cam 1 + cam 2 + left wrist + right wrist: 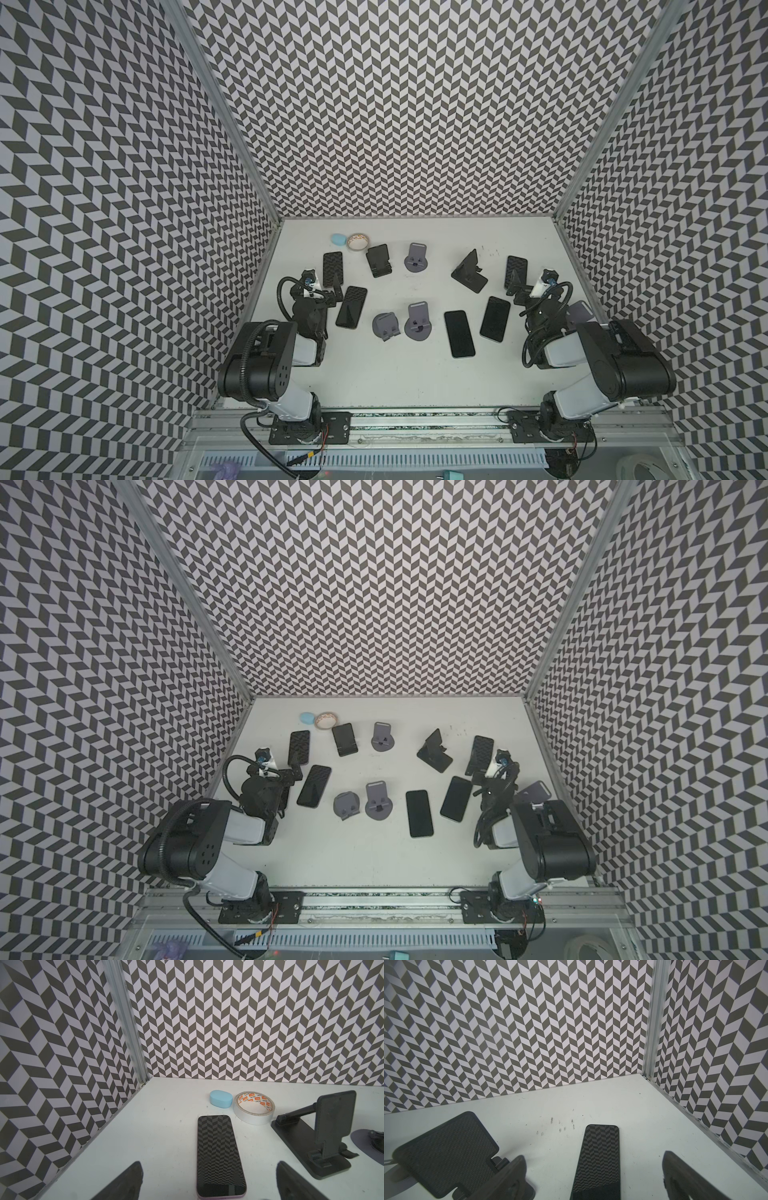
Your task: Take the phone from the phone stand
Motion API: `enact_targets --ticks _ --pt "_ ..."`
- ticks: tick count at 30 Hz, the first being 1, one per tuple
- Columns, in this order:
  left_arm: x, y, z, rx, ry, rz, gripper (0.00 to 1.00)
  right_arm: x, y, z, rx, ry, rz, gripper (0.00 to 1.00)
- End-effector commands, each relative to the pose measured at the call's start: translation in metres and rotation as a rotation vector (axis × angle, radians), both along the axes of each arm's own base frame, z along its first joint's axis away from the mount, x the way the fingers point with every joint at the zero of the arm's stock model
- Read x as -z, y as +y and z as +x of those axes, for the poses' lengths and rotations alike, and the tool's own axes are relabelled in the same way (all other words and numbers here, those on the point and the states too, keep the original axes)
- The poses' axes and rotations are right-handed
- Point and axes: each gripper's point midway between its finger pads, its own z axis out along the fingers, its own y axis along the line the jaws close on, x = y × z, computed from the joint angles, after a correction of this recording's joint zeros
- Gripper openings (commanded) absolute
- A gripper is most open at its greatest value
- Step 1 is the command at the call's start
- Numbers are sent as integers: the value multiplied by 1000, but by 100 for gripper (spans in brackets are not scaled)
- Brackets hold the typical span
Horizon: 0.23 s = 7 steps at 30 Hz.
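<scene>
Five phones, five stands, maybe a sixth, one tape roll, one blue case.

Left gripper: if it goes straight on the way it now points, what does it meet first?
Probably the phone, flat on the table: in the left wrist view it lies in line between the open fingers of the left gripper. How high the gripper hangs above it is unclear.
</scene>
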Motion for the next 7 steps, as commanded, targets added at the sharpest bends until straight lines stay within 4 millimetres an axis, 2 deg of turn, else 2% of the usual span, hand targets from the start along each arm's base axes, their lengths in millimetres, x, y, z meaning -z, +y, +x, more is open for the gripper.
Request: enact_targets --ticks 1,7 --pt "-8 0 4 -5 -21 -6 100 -9 -2 -1 14 -45 11 99" --pt "-9 0 1 -9 -29 -5 100 -9 -2 -1 14 -44 10 99"
